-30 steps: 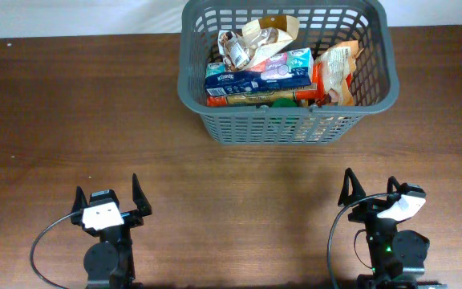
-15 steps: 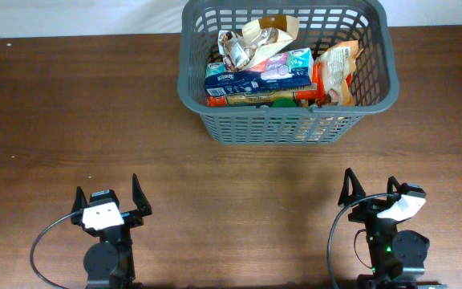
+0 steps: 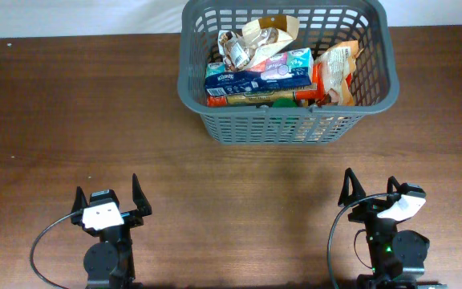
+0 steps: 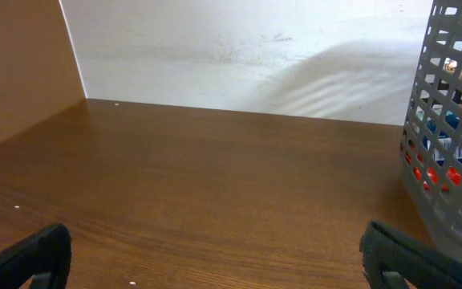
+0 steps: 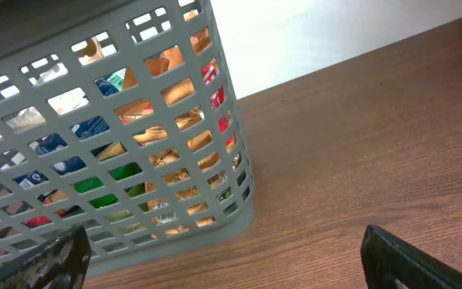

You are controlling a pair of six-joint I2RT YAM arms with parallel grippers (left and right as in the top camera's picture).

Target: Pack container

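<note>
While left gripper (image 3: 108, 195) and right gripper (image 3: 370, 189) gape, we face the container (image 3: 279, 126)
Ahead of the spread jaws: table (image 3: 95, 104), then groceries (image 3: 259, 76) inside it

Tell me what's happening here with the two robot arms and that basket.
Nobody is handling anything right now. The grey basket at the far side of the table holds packaged groceries. The left tool and right tool rest at the near edge, open and empty, apart from the basket.
</note>
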